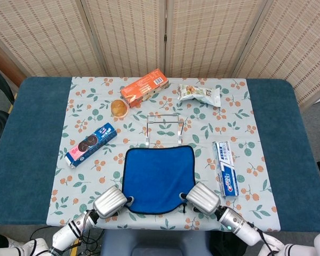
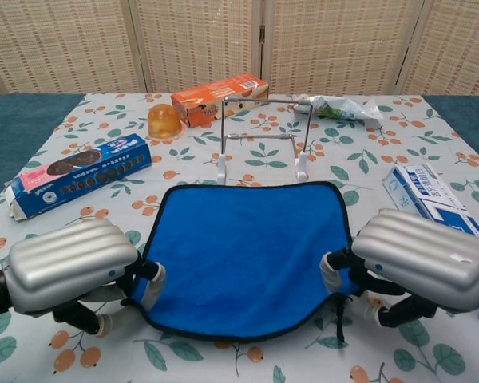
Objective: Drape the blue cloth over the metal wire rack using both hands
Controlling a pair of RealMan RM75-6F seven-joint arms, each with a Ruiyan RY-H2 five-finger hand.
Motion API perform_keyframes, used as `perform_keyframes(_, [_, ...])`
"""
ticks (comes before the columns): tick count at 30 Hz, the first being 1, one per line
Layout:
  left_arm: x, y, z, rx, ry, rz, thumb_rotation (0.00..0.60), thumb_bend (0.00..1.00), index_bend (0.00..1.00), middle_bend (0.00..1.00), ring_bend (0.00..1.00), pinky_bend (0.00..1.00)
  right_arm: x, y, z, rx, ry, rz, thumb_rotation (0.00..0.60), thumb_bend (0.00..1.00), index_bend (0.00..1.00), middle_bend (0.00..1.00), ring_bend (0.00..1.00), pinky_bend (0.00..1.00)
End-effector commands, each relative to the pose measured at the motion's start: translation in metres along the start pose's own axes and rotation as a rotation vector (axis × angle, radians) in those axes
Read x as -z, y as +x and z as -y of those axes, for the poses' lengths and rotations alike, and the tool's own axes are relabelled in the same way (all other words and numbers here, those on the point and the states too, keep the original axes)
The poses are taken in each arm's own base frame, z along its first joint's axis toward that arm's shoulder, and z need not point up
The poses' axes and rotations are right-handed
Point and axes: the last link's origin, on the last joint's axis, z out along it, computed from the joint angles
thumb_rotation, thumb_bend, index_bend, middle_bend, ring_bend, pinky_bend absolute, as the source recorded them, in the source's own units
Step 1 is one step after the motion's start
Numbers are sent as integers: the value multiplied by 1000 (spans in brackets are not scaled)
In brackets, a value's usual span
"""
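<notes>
The blue cloth (image 1: 158, 177) (image 2: 243, 255) lies on the floral tablecloth, its near edge pulled in. My left hand (image 1: 111, 201) (image 2: 70, 262) pinches the cloth's near left corner. At the near right corner my right hand (image 1: 203, 198) (image 2: 421, 258) grips the cloth the same way. The metal wire rack (image 1: 165, 128) (image 2: 260, 137) stands upright just beyond the cloth's far edge, bare.
A blue cookie box (image 1: 90, 144) lies left of the cloth and a toothpaste box (image 1: 225, 167) right of it. Behind the rack are an orange box (image 1: 144, 87), a round orange jelly cup (image 1: 119, 108) and a snack bag (image 1: 199, 94).
</notes>
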Motion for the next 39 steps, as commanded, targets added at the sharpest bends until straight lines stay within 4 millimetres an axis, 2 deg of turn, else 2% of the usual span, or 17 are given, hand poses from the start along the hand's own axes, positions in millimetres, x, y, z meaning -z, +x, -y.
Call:
perform_keyframes(1, [-5, 9, 2, 21, -2, -22, 600, 500, 582, 997, 935, 1000, -1, 7, -2, -11, -6, -28, 600, 479, 644, 920, 880, 1000])
perform_keyframes(9, [-24, 53, 9, 75, -14, -99, 600, 500, 580, 997, 935, 1000, -4, 45, -13, -20, -46, -146, 600, 479, 650, 923, 883, 1000])
perform_keyframes(23, [-66, 144, 30, 182, 62, -199, 600, 499, 577, 997, 935, 1000, -13, 118, -55, -11, -187, -291, 600, 480, 650, 923, 883, 1000])
perform_keyframes(29, [-81, 171, 41, 209, 115, -225, 600, 500, 576, 997, 935, 1000, -23, 138, -71, 0, -239, -303, 600, 479, 650, 923, 883, 1000])
perform_keyframes(39, [-101, 202, 57, 268, 193, -251, 600, 499, 576, 997, 935, 1000, -46, 170, -90, 46, -285, -341, 600, 480, 650, 923, 882, 1000])
